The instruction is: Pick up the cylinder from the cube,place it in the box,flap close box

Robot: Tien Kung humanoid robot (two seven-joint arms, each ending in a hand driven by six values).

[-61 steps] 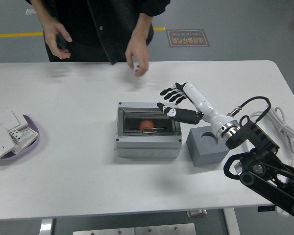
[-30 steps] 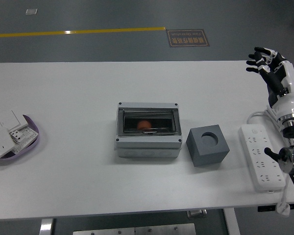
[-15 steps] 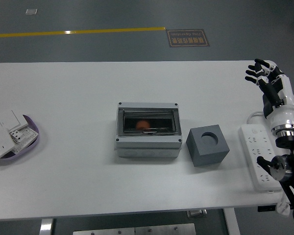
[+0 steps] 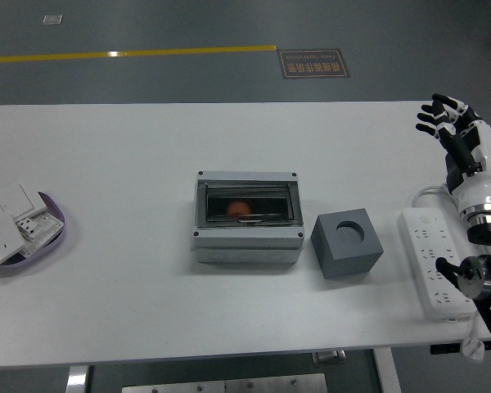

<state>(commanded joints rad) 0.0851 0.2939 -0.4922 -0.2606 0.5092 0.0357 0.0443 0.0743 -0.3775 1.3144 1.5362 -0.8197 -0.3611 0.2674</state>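
Since half a second ago my right hand (image 4: 452, 123) has shifted slightly further toward the table's right edge; two seconds back it was reaching over the box with a person standing at the far side, and now the person is gone. Nothing else on the table (image 4: 131, 278) has moved. My hand hangs raised over the far right corner, fingers spread and holding nothing. My left hand is out of sight.

The box (image 4: 247, 216) sits mid-table, its long axis running left to right, its clear flap (image 4: 247, 203) looking shut. Through the flap I see an orange shape, which I take to be the cylinder (image 4: 240, 208), lying inside. The cube (image 4: 347, 242) stands just right of the box, its round socket showing nothing in it.

So everything that matters lies well to the left of my hand and nearer the front edge. Judging by this, the placing and closing look done. A power strip (image 4: 432, 262) lies along the right edge, under my forearm.
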